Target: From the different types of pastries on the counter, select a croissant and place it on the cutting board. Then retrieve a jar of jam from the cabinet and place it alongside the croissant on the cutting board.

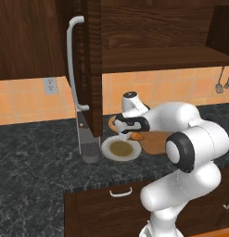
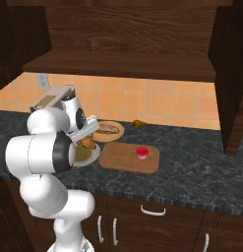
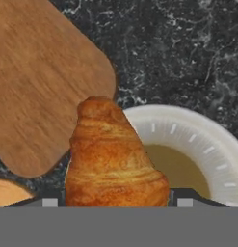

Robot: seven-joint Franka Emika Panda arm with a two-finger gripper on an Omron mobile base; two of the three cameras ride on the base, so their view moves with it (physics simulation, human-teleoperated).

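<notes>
I've got the croissant [image 3: 113, 157] pinched between my fingers, gripper [image 1: 125, 136] set wide around it, above the rim of the pale plate [image 1: 106, 147] & just beside the board [image 2: 118, 158]. So the pick looks done; the drop onto the board isn't. Odd bit: the jam jar [image 2: 141, 153] already stands on the board, near its far-right end, so that half reads as finished, w/ the cabinet [image 1: 90, 65] door hanging open. Left, by my reckoning: carry over the board's edge, lower, release beside the jar.

Textures: croissant is ridged, flaky, golden w/ an orange sheen, tapering to a blunt tip. Board is flat light wood, visible grain, rounded corners. Plate is smooth, w/ small ticks round its rim & a tan centre. Counter [image 3: 188, 58] is black stone, grey veins. The roll [image 2: 106, 129] lies on a tan plate behind.
</notes>
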